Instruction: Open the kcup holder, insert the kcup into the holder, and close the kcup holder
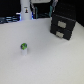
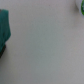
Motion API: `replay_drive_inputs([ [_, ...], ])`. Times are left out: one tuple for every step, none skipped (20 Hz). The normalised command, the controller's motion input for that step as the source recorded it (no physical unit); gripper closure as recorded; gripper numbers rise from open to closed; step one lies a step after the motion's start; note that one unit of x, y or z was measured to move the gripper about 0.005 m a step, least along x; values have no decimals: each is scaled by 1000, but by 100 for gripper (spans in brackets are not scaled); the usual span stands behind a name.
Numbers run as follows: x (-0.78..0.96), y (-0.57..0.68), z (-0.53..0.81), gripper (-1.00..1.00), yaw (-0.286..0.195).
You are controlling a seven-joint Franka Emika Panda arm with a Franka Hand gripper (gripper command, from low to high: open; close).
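Note:
The kcup (image 1: pixel 23 48), a tiny white pod with a green top, stands upright on the white table toward the exterior view's left. The wrist view shows a sliver of it (image 2: pixel 80 5) at the picture's corner. The kcup holder (image 1: pixel 62 24), a black box with two pale-handled drawer fronts, stands at the back on the exterior view's right, and both drawers look shut. A dark blurred arm shape (image 1: pixel 42 7) hangs at the back, far from the kcup. I cannot make out the gripper's fingers in either view.
A tall white post (image 1: pixel 25 10) stands at the back on the exterior view's left. Dark clutter lines the table's far edge. A blurred teal shape (image 2: pixel 5 25) fills one edge of the wrist view. White table surface (image 1: pixel 50 60) lies between the kcup and the holder.

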Motion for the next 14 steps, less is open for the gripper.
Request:
replay_drive_inputs([
  [-102, 200, 106, -100, -25],
  [-285, 638, 145, -100, -158],
  [-210, 566, 163, -100, -127],
  [-266, 661, 157, -100, -163],
  [-243, 689, 183, -100, -171],
  [-233, 688, 160, -100, -172],
  [-252, 685, 168, -100, -171],
  [-266, 684, 176, -100, -170],
  [-268, 682, 151, -100, -172],
  [-284, 677, 111, -100, -172],
  [-274, 678, 73, -100, -176],
  [-254, 678, 13, -100, -181],
  [-260, 683, -1, -100, -180],
  [-255, 691, -1, -100, -179],
])
